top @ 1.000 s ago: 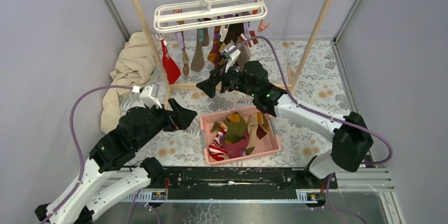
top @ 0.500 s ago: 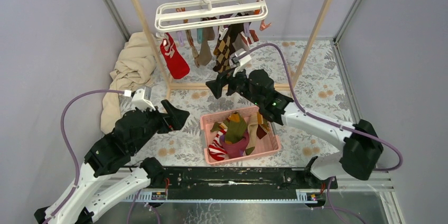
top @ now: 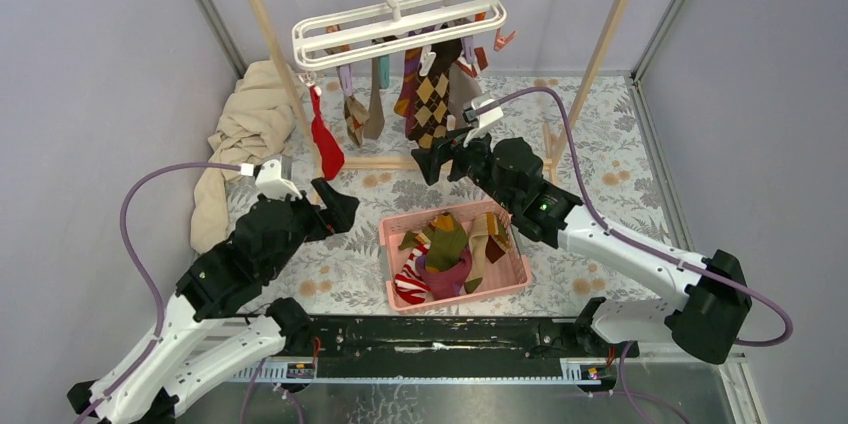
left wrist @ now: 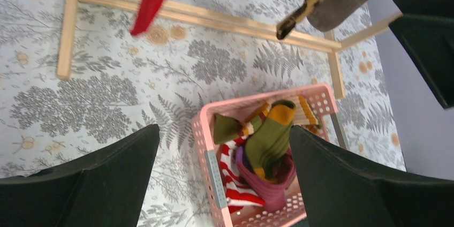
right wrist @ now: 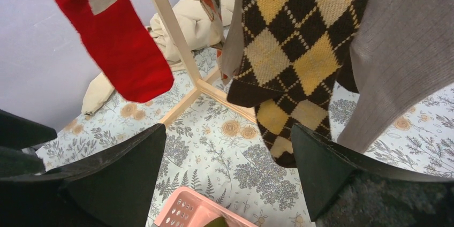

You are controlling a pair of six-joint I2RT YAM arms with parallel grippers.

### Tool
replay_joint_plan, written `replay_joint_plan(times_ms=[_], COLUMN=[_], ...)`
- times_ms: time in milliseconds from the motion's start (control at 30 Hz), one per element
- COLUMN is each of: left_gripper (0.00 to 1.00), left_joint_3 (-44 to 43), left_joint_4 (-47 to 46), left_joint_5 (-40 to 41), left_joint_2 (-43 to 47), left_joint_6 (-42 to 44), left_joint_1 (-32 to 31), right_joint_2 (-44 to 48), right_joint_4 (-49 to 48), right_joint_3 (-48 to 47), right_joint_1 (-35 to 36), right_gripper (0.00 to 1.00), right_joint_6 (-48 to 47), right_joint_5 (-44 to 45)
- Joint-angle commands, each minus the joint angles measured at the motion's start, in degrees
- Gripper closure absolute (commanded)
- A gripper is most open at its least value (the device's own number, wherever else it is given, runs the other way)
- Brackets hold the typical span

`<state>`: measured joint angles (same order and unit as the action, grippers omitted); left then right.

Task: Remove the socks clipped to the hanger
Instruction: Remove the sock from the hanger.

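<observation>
The white hanger (top: 400, 22) hangs by its hook from the metal rod, tilted, with several socks clipped under it: a red sock (top: 322, 139), a brown argyle sock (top: 430, 94) and a grey sock (top: 462, 84). My right gripper (top: 432, 159) stands open just below and in front of the argyle sock (right wrist: 289, 50), touching nothing; the red sock (right wrist: 112, 50) dangles to its left. My right gripper (right wrist: 227, 152) holds nothing. My left gripper (top: 335, 209) is open and empty, raised, left of the pink basket. In its wrist view the left gripper (left wrist: 225, 157) frames the basket's socks (left wrist: 267, 146).
A pink basket (top: 505, 279) with several socks sits between the arms. The wooden rail frame (top: 270, 34) stands behind it, its base bar (left wrist: 214, 18) on the floral mat. A beige cloth (top: 245, 129) lies heaped at the back left. Grey walls close both sides.
My right gripper has shifted to the right, still open. The hanger and its socks are swinging; the red sock has turned edge-on. My left gripper drew back slightly to the left.
</observation>
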<state>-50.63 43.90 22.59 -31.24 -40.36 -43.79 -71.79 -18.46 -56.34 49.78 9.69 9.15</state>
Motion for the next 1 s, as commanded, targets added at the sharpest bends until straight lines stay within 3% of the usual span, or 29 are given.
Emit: replay_joint_plan(times_ms=[0,133,300,633,867,967], left_gripper=[0.02,0.02,0.02,0.02,0.02,0.17], left_joint_3=[0.97,3.53,8.57,15.02,18.66,18.85], left_joint_4=[-6.52,-12.86,-27.18,-52.72,-67.87,-71.32], left_joint_5=[10.97,18.28,23.09,26.55,25.70,25.22], left_joint_2=[-0.99,-2.41,-6.31,-17.65,-25.53,-28.41], left_joint_6=[1.94,4.19,7.08,14.64,15.04,14.91], left_joint_1=[-0.22,-0.17,-0.19,-0.20,-0.32,-0.70], right_joint_2=[2.49,3.50,5.07,9.14,13.16,15.24], right_joint_4=[-1.24,-1.06,-1.34,1.11,3.76,5.31], right_joint_3=[-0.25,0.44,2.10,4.06,5.62,6.09], right_joint_1=[0.32,0.32,0.26,0.31,0.32,0.32], right_gripper=[0.06,0.06,0.06,0.06,0.06,0.06], right_joint_6=[-0.06,0.77,2.05,1.85,1.32,0.71], right_joint_5=[0.11,-0.32,-0.67,0.59,1.40,1.77])
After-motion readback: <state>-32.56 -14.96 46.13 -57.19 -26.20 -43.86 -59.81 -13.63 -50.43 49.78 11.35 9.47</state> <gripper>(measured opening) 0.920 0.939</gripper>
